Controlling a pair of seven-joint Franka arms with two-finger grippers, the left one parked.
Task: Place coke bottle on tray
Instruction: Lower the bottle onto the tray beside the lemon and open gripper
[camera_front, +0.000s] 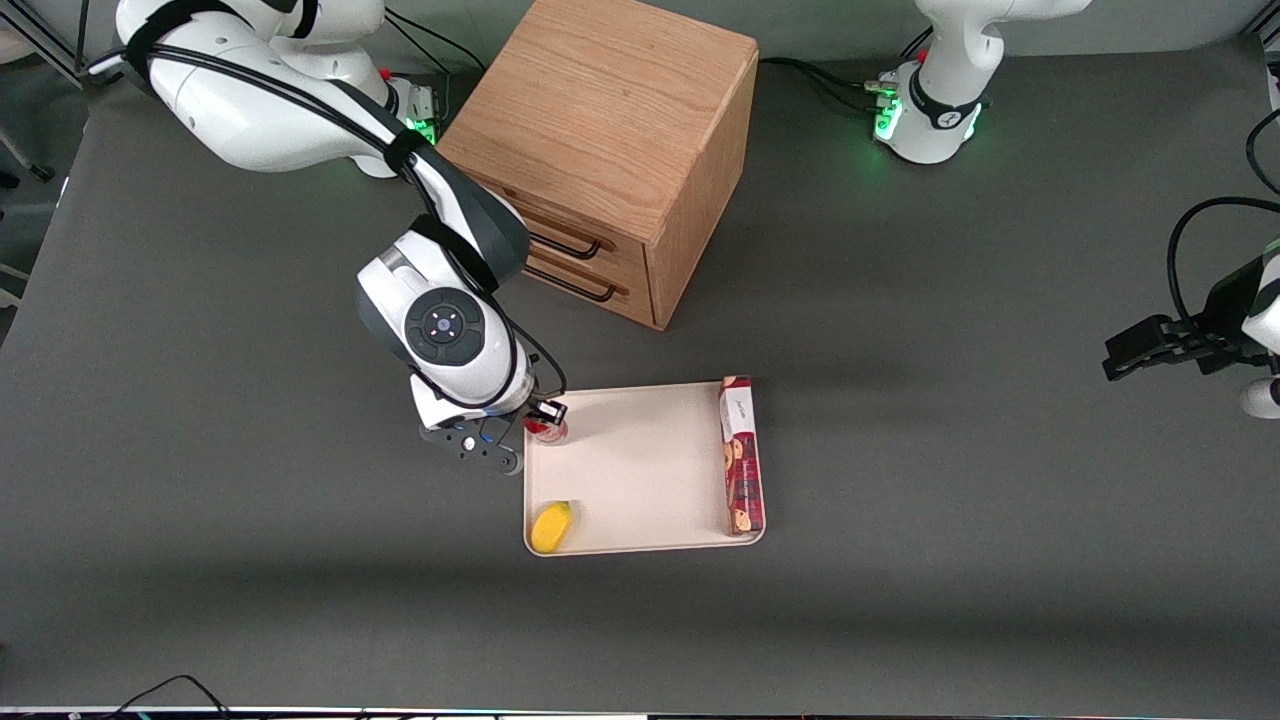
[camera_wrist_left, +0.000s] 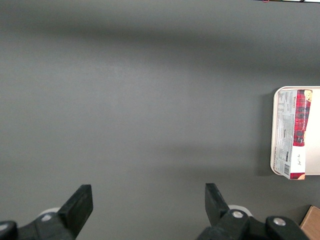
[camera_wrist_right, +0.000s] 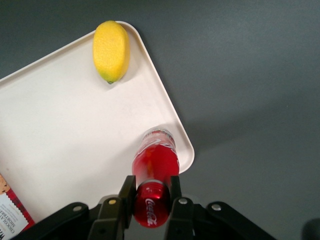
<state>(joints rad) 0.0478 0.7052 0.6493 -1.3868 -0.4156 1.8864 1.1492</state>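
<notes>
Small red coke bottle (camera_wrist_right: 155, 165) with red cap stands upright, base on a corner of the flat cream-white tray (camera_front: 640, 460), clamped near its cap in the right gripper (camera_wrist_right: 150, 192). Yellow lemon-shaped item (camera_wrist_right: 111, 51) and long red cookie box (camera_front: 741, 455) also lie on the tray.

The gripper (camera_wrist_right: 150, 192), matt black plastic over the tray's corner, clamps the coke bottle (camera_wrist_right: 154, 167), glossy red plastic. Beneath it the tray (camera_wrist_right: 65, 130) looks smooth matt cream plastic. Near the gripper a lemon (camera_wrist_right: 111, 51) shows dull, finely pitted yellow skin.
</notes>
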